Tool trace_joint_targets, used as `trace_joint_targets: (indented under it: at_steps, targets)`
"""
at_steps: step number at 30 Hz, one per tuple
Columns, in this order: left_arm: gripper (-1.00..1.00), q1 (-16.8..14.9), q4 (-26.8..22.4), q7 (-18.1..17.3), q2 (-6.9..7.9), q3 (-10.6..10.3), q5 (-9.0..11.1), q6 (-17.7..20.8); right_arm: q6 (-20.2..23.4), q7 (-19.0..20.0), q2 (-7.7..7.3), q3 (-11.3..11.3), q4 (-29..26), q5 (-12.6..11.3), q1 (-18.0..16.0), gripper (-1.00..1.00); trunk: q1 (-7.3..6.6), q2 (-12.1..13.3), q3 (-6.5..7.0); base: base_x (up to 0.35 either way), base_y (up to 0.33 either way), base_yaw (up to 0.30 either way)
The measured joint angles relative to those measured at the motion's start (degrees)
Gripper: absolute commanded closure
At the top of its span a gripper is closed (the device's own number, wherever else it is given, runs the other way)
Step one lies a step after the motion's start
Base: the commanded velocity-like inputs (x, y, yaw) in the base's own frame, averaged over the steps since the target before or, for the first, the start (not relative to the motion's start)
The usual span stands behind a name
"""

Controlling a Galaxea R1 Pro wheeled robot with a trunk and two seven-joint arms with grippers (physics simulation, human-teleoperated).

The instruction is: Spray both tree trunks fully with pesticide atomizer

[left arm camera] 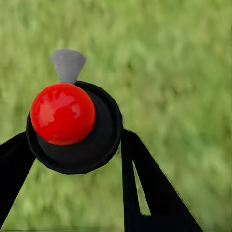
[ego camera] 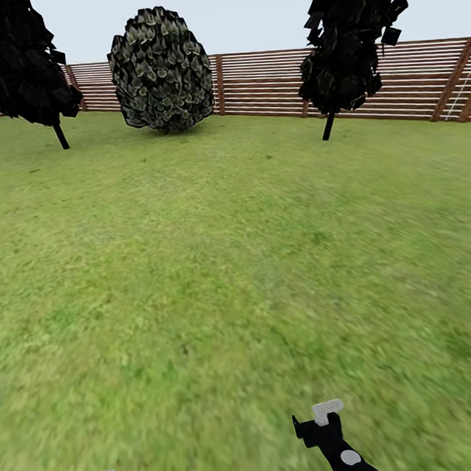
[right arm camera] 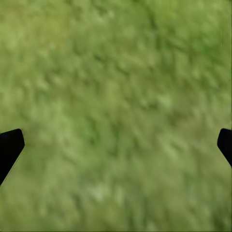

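Note:
The pesticide atomizer [left arm camera: 99,145] is a round black body seen end-on in the left wrist view, with a shiny red ball on it and a light grey trigger head [left arm camera: 67,64] pointing away. My left gripper [left arm camera: 75,141] is shut on it, one black finger against each side, above grass. My right gripper [right arm camera: 116,145] is open and holds nothing, its fingertips far apart over the lawn. Far off stand two trees with dark ragged foliage, one at the left [ego camera: 22,60] and one at the right [ego camera: 350,43]. Each tree trunk [ego camera: 328,126] looks thin, dark and leaning. The pesticide is out of view.
The garden lawn [ego camera: 216,264] stretches ahead to a brown slatted fence [ego camera: 421,81]. A round grey-green bush [ego camera: 161,70] stands before the fence between the trees. My right arm's black end [ego camera: 332,441] with a grey piece pokes in at the bottom edge.

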Motion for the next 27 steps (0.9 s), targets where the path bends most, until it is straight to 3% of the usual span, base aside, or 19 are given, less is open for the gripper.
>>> trace_joint_targets:
  at_steps: [3, 12, 27]
  targets:
    - [1.0, 0.01, 0.0, 0.0, 0.01, 0.04, -0.02, 0.08, -0.01, 0.0, 0.0, 0.0, 0.0, 0.02, -0.02, -1.0, 0.0, 0.0, 0.0, 0.0, 0.0, 0.279]
    - [1.0, 0.01, 0.0, 0.0, 0.0, 0.03, 0.0, 0.04, 0.01, 0.0, 0.0, 0.0, 0.0, 0.09, 0.01, -1.0, -1.97, 3.59, 1.62, 0.0, 0.0, 0.279]
    - [1.0, 0.02, 0.0, 0.0, 0.0, 0.08, 0.04, 0.14, 0.02, 0.0, 0.08, 0.0, 0.03, 0.11, 0.01, -1.0, -1.98, 3.61, 2.3, 0.0, 0.0, 0.252]
